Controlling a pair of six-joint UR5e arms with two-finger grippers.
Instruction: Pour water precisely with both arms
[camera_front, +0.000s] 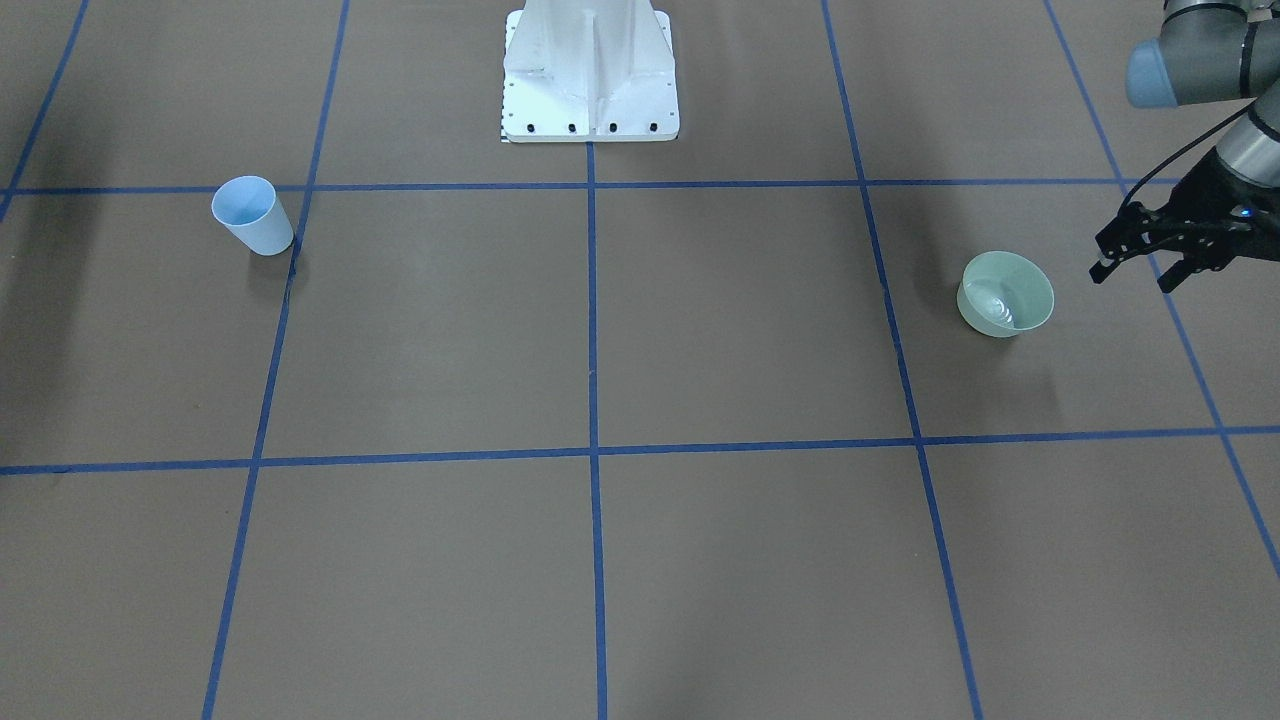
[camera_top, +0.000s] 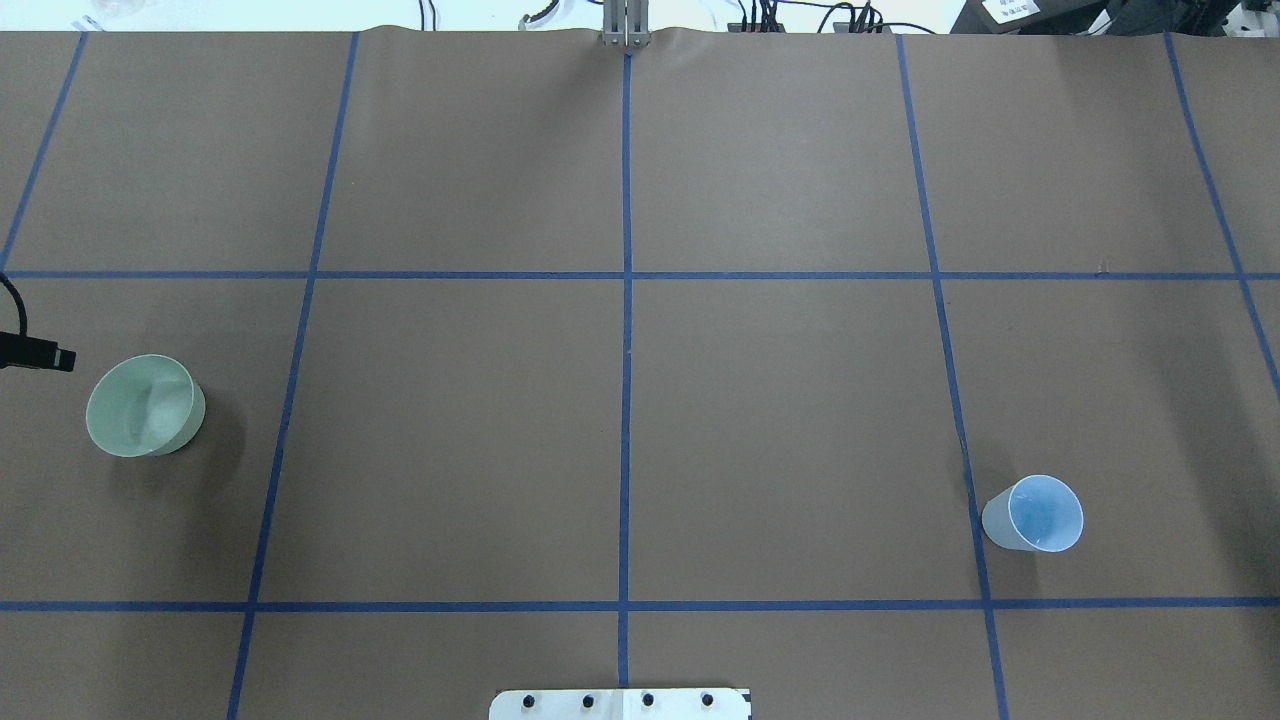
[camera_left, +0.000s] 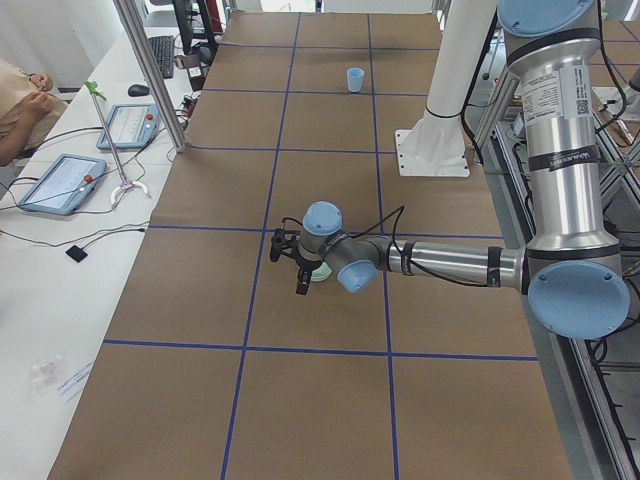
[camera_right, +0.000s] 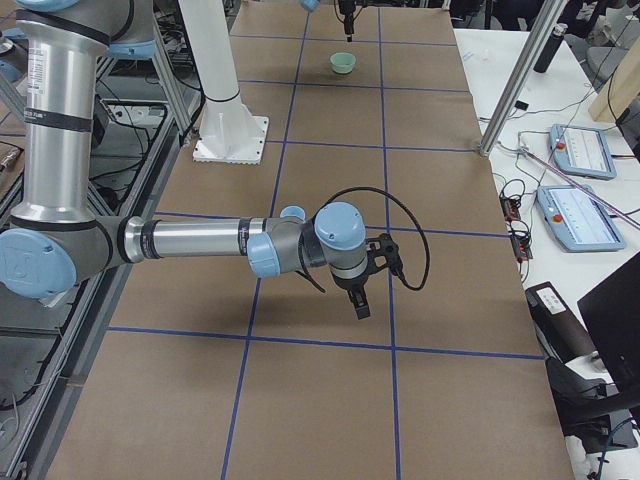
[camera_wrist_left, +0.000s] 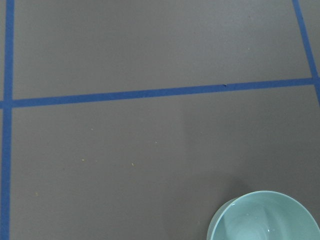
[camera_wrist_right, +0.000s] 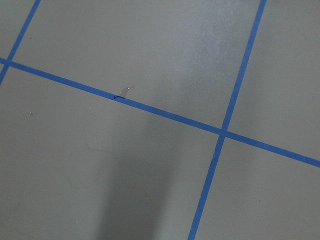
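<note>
Water (camera_front: 1003, 303): faint glints at the bottom of the green bowl (camera_front: 1035, 285). The bowl sits upright, mouth up, toward the robot's left end of the counter (camera_front: 600, 330). Blue cup (camera_front: 255, 218) is upright, well apart at the right end; can't tell its contents.

Left arm (camera_left: 450, 265): forearm runs level over the counter. Left hand (camera_front: 1133, 277) points down just beside the bowl on its outer side, not touching, fingers spread, empty. Overhead view cuts it to one fingertip at the edge. Left wrist view catches only part of the bowl at the bottom edge. In the left side view the arm hides most of the bowl.

Right arm (camera_right: 190, 240): forearm level. Right hand (camera_right: 360, 298) points down over bare counter near a tape (camera_wrist_right: 222, 131) crossing. It shows only in the right side view, fingers spread, open.
</note>
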